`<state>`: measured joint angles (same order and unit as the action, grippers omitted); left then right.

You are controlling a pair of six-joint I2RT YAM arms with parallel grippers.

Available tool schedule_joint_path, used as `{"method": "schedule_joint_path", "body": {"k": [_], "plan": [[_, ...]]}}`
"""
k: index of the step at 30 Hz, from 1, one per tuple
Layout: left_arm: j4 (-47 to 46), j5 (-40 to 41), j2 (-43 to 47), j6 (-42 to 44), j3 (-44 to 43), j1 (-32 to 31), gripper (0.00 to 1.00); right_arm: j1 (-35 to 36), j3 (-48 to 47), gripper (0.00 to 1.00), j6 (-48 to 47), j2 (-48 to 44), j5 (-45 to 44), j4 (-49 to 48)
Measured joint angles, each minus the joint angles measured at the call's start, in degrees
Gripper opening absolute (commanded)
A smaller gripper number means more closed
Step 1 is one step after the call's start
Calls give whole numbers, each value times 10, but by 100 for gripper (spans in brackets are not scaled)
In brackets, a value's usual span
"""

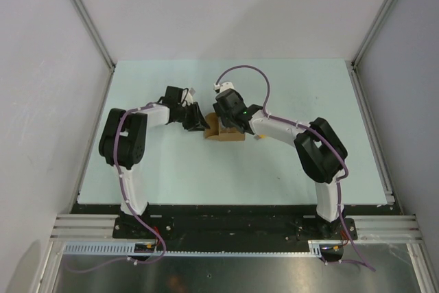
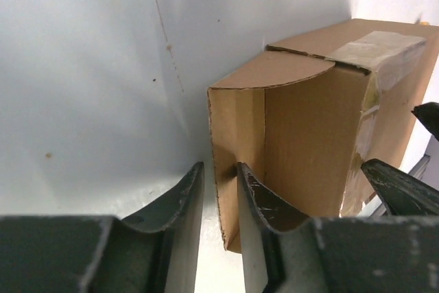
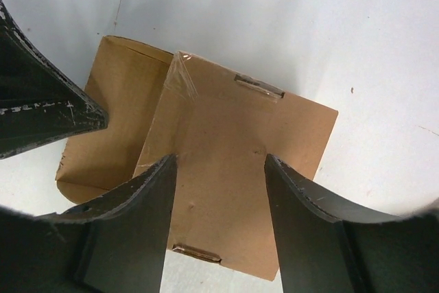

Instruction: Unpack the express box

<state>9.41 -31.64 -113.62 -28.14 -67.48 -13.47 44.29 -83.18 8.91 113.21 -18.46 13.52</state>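
Note:
The express box (image 1: 226, 133), a small brown cardboard carton, sits mid-table between both arms. In the left wrist view the express box (image 2: 309, 142) has clear tape on top, and one flap (image 2: 236, 135) stands swung out toward me. My left gripper (image 2: 219, 168) is open by a narrow gap. That flap's edge lies between its fingers, against the right finger (image 2: 264, 204), with light showing on the other side. My right gripper (image 3: 219, 159) is open wide just over the box's taped brown panel (image 3: 226, 121), holding nothing. The swung-out flap (image 3: 113, 121) lies left of it.
The pale green table (image 1: 171, 169) is walled by white panels at the back (image 1: 226, 12) and on both sides, with aluminium posts (image 1: 86, 15) at the corners. A left-gripper finger (image 3: 41, 108) shows in the right wrist view, and the right gripper's fingers (image 2: 405, 186) in the left.

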Motion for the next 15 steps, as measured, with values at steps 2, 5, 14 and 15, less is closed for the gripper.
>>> {"method": "schedule_joint_path", "body": {"k": [2, 5, 14, 15], "plan": [[5, 5, 0, -2, 0, 0, 26, 4, -10, 61, -4, 3, -7, 13], [12, 18, 0, -5, 0, 0, 21, 13, -31, 61, -13, 14, -20, 33], [26, 31, -4, -22, -7, -3, 12, 44, -90, 63, -15, 53, -57, 59], [28, 31, -5, -24, -8, -3, 12, 45, -92, 62, -14, 54, -60, 60]]}}
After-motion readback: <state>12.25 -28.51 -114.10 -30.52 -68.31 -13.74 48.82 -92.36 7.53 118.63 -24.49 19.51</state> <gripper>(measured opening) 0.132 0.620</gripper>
